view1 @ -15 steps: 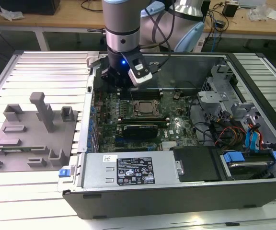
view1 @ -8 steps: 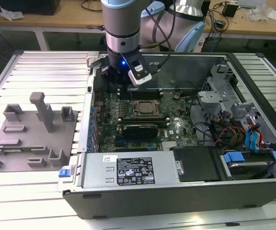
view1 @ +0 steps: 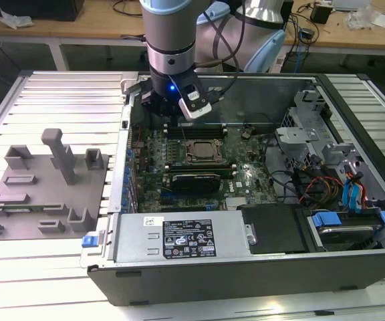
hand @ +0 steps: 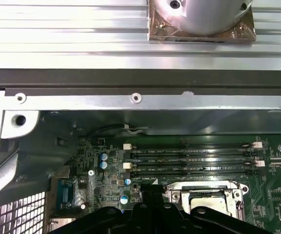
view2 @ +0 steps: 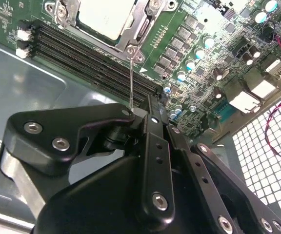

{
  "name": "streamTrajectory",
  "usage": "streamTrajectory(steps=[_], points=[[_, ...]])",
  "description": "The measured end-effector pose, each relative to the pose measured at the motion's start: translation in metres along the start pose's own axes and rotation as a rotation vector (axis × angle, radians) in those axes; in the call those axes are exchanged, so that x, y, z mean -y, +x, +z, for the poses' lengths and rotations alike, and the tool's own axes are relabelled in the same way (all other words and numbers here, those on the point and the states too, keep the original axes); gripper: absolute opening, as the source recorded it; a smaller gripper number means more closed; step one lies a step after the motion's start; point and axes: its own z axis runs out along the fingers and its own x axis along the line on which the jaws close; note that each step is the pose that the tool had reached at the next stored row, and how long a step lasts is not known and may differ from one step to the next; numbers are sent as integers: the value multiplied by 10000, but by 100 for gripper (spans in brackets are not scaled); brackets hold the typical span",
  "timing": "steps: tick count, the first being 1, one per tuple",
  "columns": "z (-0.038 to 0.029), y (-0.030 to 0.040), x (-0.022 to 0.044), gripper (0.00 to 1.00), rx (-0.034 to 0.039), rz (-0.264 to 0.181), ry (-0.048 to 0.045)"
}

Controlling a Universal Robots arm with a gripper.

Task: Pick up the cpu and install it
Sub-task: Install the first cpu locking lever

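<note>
The cpu (view2: pixel 106 14) shows as a silvery-white square lying flat inside the metal-framed socket (view2: pixel 145 29) on the motherboard; in the first wrist view the cpu (hand: pixel 206 201) sits in the same frame. My gripper (view2: pixel 150 105) is shut just beside the socket, over the memory slots (view2: pixel 91 61), apart from the cpu. A thin metal rod (view2: pixel 131 78) runs from the socket frame to the gripper's tip; whether they touch is unclear. In the exterior view the arm (view1: pixel 169 40) hangs over the back of the board, behind the socket (view1: pixel 202 150).
The open computer case (view1: pixel 246 267) has a power supply (view1: pixel 179 237) at the front, and drive cages and cables (view1: pixel 326 180) at the exterior view's right. A grey moulded tray (view1: pixel 45 200) with blocks and posts lies at the exterior view's left. The case wall (hand: pixel 140 78) is close by.
</note>
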Motion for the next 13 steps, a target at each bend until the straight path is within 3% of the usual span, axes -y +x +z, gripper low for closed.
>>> streamTrajectory(steps=[2,5,13], points=[[1,-25,-1,11,1,2,1],[5,-127,-2,11,-3,5,1],[14,-314,10,11,-16,44,3]])
